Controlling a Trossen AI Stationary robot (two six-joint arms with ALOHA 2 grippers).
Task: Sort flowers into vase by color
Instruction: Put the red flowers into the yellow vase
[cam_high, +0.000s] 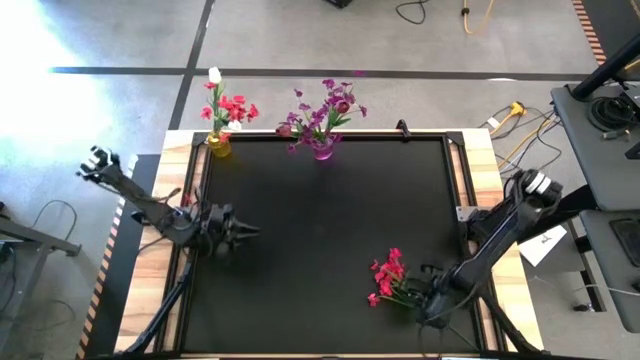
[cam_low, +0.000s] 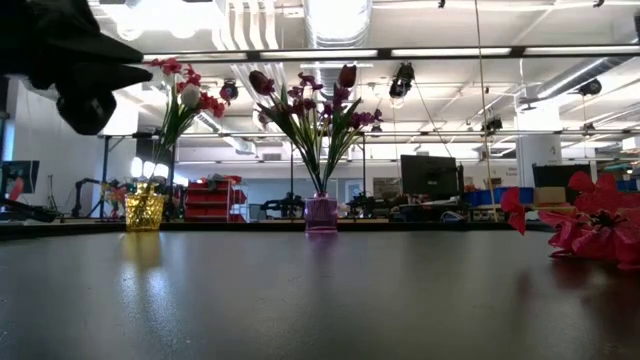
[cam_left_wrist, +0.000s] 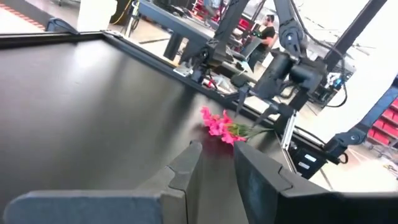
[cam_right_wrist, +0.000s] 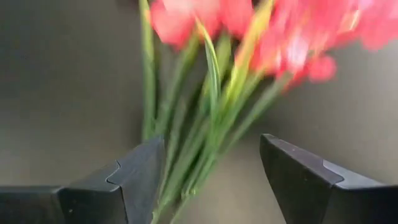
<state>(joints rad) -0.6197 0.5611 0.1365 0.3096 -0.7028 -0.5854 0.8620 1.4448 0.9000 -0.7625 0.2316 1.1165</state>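
The big black desk (cam_high: 320, 240) holds everything. At its far edge stand two vases: a purple vase (cam_high: 322, 150) with purple flowers (cam_high: 325, 108) in it, and a yellow vase (cam_high: 219, 146) with red flowers and a white bloom (cam_high: 214, 75). The left arm waits over the left side of the desk, and its left end effector (cam_high: 243, 231) has its fingers a little apart with nothing between them. The right arm reaches down at the near right corner. There, a red-pink spray (cam_high: 388, 278) lies flat on the desk, blooms pointing toward the middle and green stems (cam_right_wrist: 199, 143) pointing toward the arm. The right end effector (cam_right_wrist: 208, 180) has its fingers wide apart, one on each side of the stems, and it is not squeezing them yet. The step now looks like grabbing this bunch. To do it well, the fingers should go low, close to the desk, so all the thin stems sit between them and none slips out. They should close on the stems, not the soft blooms. Then the bunch should go straight up before moving toward the yellow vase, since the red ones are there.
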